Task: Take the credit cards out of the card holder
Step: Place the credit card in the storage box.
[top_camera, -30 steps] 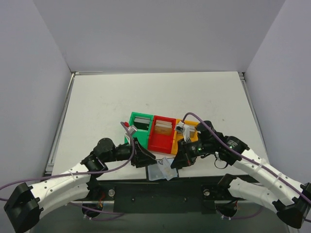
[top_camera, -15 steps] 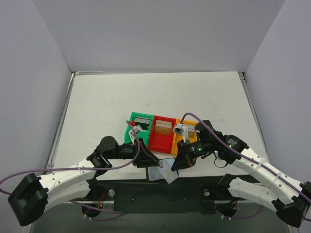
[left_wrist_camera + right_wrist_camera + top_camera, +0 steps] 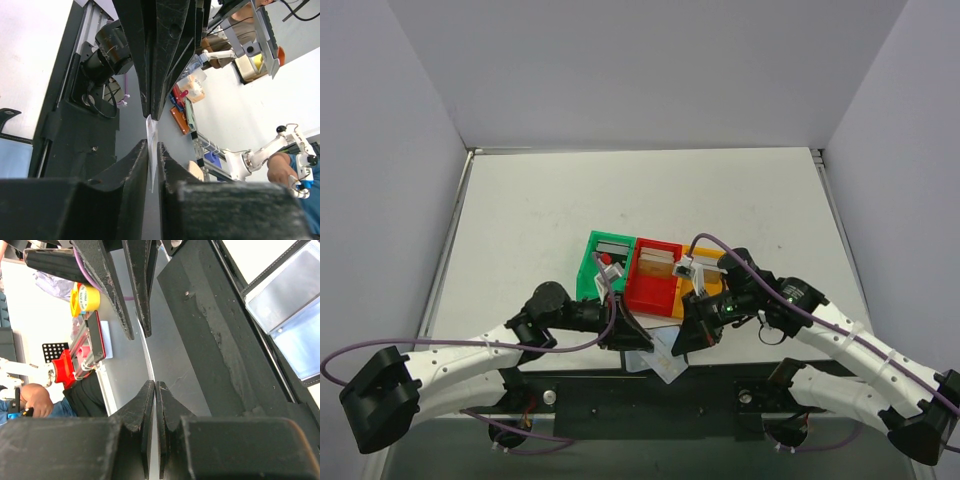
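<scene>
A credit card was held edge-on between the two grippers at the near edge of the tabletop, just in front of the card holder, apparently so that it could be passed from one arm to the other. The right gripper was clamped on one end of it. The left gripper was set around the opposite end with its jaws drawn narrow, though it could not be told whether the card was pinched there. A grey card was seen in the green box and a tan card in the red one, and the task was judged unfinished. The open card holder was seen lying at the near edge.
</scene>
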Robot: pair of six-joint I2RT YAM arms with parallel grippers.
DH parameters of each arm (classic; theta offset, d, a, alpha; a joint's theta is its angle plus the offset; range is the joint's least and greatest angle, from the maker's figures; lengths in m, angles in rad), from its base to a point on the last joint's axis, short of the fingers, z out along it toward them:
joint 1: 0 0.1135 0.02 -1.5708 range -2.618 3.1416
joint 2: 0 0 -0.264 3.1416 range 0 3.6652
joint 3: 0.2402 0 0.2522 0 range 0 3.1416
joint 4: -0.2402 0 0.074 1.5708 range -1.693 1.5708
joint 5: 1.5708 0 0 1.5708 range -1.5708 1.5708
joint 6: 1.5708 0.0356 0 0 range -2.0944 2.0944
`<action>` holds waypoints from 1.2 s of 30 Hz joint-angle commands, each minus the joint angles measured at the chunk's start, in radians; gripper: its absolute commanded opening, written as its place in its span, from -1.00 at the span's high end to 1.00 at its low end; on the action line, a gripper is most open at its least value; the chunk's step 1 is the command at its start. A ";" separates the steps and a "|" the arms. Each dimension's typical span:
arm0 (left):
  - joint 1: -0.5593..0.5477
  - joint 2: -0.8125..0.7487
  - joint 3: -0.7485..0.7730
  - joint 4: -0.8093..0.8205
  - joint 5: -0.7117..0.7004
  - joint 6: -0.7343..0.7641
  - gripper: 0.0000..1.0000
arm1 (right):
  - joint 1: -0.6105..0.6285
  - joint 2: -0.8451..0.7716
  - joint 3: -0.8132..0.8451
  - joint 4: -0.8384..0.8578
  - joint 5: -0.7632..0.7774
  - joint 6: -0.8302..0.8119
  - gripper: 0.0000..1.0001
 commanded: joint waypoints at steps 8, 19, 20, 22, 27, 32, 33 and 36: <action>-0.031 -0.002 0.045 0.034 0.004 0.036 1.00 | 0.004 -0.005 0.048 0.010 0.000 -0.006 0.63; -0.031 -0.094 -0.033 0.045 -0.175 0.040 1.00 | -0.004 -0.051 0.005 0.072 0.062 0.064 0.43; -0.031 -0.100 -0.034 0.042 -0.180 0.040 1.00 | -0.007 -0.054 0.005 0.076 0.067 0.066 0.49; -0.031 -0.102 -0.033 0.031 -0.186 0.043 1.00 | -0.012 -0.059 0.009 0.076 0.070 0.069 0.61; -0.030 -0.099 -0.034 0.033 -0.197 0.042 1.00 | -0.015 -0.053 0.017 0.078 0.063 0.070 0.67; -0.031 -0.099 -0.034 0.043 -0.209 0.043 1.00 | -0.015 -0.051 0.019 0.078 0.067 0.072 0.83; -0.031 -0.099 -0.036 0.045 -0.208 0.042 1.00 | -0.015 -0.049 0.019 0.078 0.066 0.072 0.84; -0.030 -0.105 -0.041 0.045 -0.222 0.042 1.00 | -0.015 -0.051 0.017 0.076 0.070 0.073 0.86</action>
